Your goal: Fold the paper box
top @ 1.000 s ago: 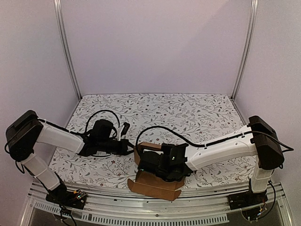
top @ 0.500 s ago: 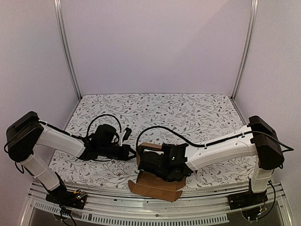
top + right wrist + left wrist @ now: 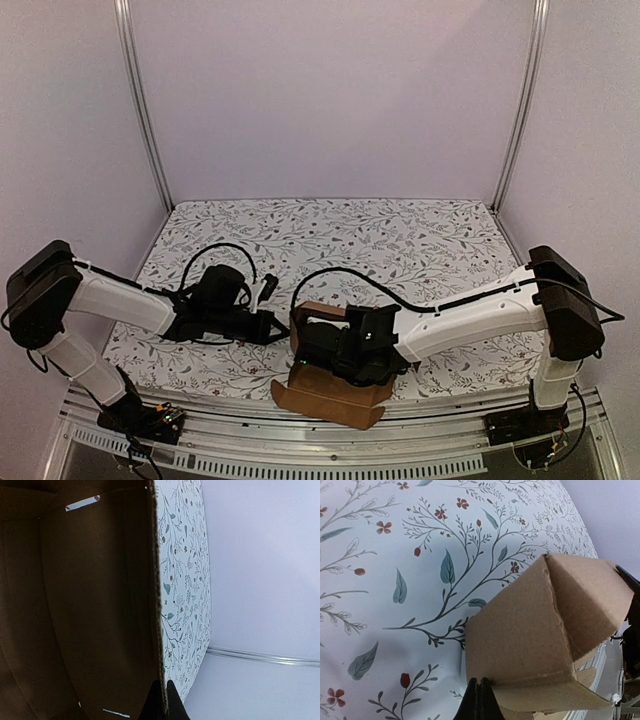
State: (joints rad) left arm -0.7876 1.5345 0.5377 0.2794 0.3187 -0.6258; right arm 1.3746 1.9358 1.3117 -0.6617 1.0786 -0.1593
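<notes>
The paper box (image 3: 335, 398), matte brown cardboard with creased walls and one splayed flap, sits lower centre on the floral-print tabletop (image 3: 400, 240). The right claw (image 3: 161, 700) is pinched shut on a wall's raw edge; the left claw (image 3: 480, 700) is closed on nothing, tips against the outer wall.

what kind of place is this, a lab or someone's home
Most likely a robot lab test cell, not a home: walls framed by aluminium posts, a left arm and right arm bolted to a metal rail at the near edge of the table, working a paper box.
</notes>
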